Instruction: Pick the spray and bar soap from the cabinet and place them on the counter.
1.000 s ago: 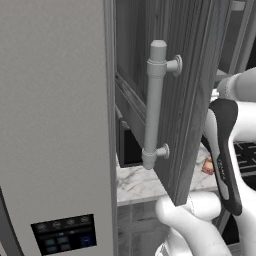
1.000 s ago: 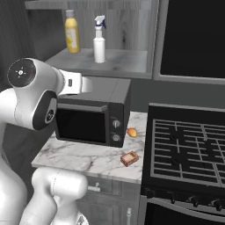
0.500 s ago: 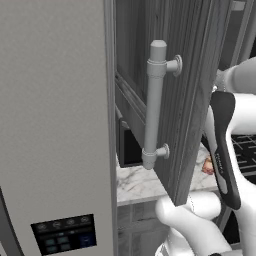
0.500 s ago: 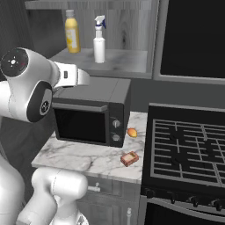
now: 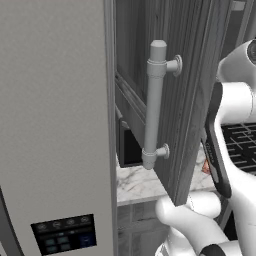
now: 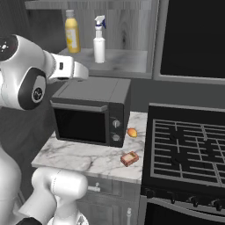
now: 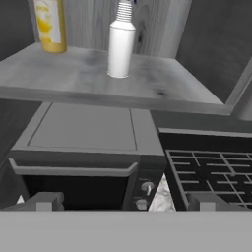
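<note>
Your gripper (image 7: 120, 201) hangs wide open, holding nothing. The spray bottle (image 7: 121, 43) stands at twelve o'clock on the cabinet shelf (image 7: 147, 86). The bar soap (image 6: 129, 158) lies on the counter (image 6: 79, 154).

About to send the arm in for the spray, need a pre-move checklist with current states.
1. Cabinet open, shelf reachable: ok.
2. Spray upright on the shelf, apart from the yellow bottle: ok.
3. Jaws open and empty, fingertips spread at the bottom of the hand view: ok.
4. Hand aimed at the spray: not ok, it sits high in the hand view, microwave at centre.
5. Bar soap already on the counter: ok.
6. Counter room beside the bar soap for the spray: ok.
</note>
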